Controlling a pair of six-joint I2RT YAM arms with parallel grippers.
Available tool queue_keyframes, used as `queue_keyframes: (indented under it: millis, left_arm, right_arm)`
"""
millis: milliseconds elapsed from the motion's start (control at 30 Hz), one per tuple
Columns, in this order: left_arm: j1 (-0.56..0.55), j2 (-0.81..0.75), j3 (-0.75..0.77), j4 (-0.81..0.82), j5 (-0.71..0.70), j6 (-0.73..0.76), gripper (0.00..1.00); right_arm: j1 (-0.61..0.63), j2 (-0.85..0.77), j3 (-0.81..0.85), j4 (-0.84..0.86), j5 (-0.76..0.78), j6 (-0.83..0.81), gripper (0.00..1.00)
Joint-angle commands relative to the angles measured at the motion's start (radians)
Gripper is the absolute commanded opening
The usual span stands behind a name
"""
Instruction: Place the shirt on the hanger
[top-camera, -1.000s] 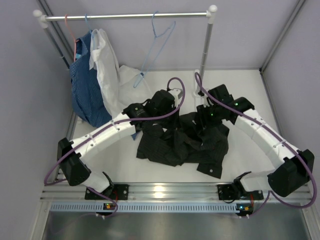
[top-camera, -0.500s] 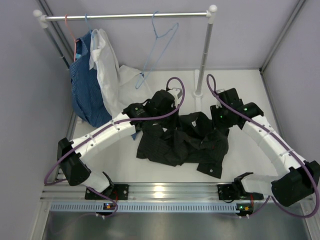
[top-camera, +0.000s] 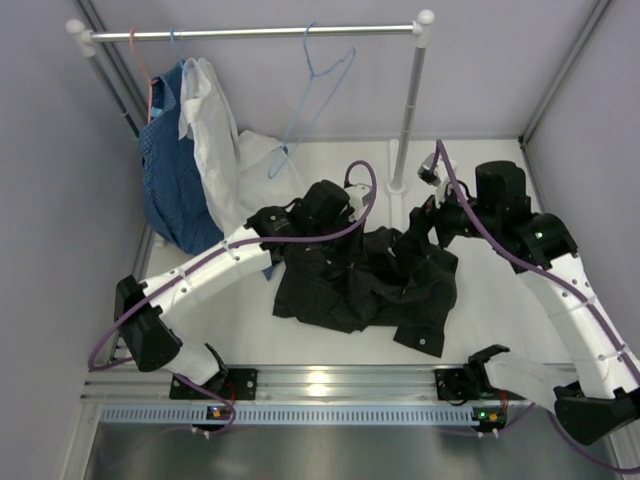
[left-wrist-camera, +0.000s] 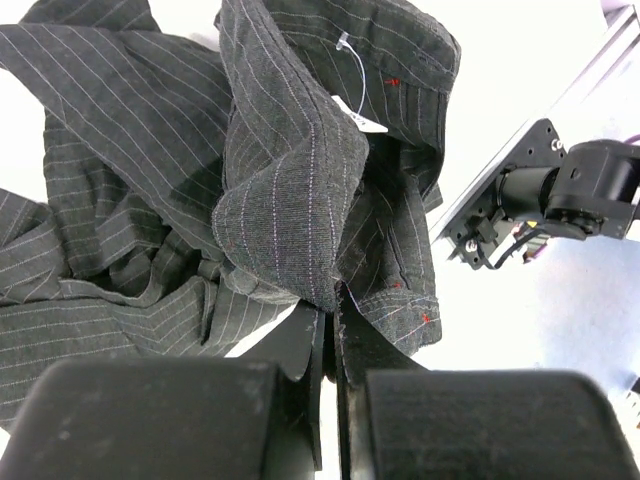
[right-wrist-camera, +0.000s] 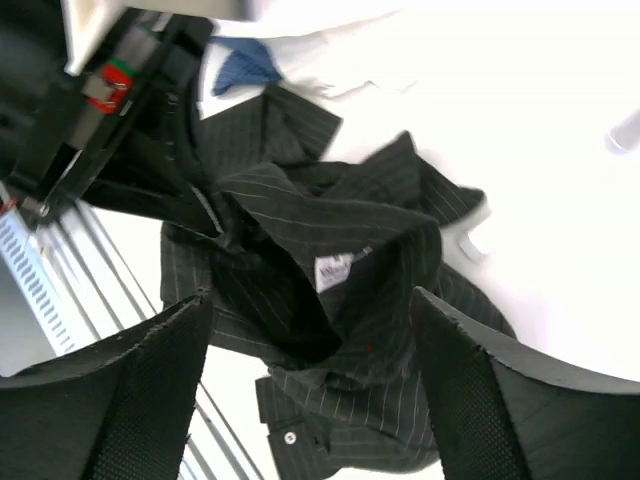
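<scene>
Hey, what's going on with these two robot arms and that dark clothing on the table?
The arms are working on getting the black shirt onto the light-blue hanger. The shirt lies crumpled on the table. The left hand is shut on a fold of it, while the right hand hovers open above it. The hanger hangs bare on the rail.

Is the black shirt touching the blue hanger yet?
Apart. The top view shows the hanger hanging from the rail, while the shirt lies crumpled on the table in front of it.
</scene>
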Motion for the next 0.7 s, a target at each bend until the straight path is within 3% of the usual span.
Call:
queue_keyframes:
  millis: [0,167,233,400,533,667]
  left_arm:
    - [-0.003,-0.003,0.036,-0.021,0.014,0.028,0.0]
    - [-0.003,-0.017,0.021,-0.05,-0.03,-0.042,0.0]
    - [-0.003,-0.029,-0.002,-0.051,-0.034,-0.066,0.0]
    - [-0.003,-0.058,-0.042,-0.051,-0.058,-0.1,0.0]
    - [-0.002,-0.051,-0.041,-0.051,-0.069,-0.095,0.0]
    - [-0.002,-0.04,-0.022,-0.053,-0.087,-0.093,0.0]
  right_arm:
    - [0.005,0.054,-0.016,0.12,-0.225,-0.187,0.78]
    - [0.003,0.138,-0.004,0.185,-0.211,-0.296,0.82]
    - [0.006,0.196,0.019,0.186,-0.21,-0.284,0.81]
    - [0.003,0.274,0.028,0.188,0.074,-0.194,0.77]
    - [0.006,0.273,-0.047,0.212,0.022,-0.163,0.76]
    - [0.005,0.285,-0.139,0.212,0.075,-0.115,0.69]
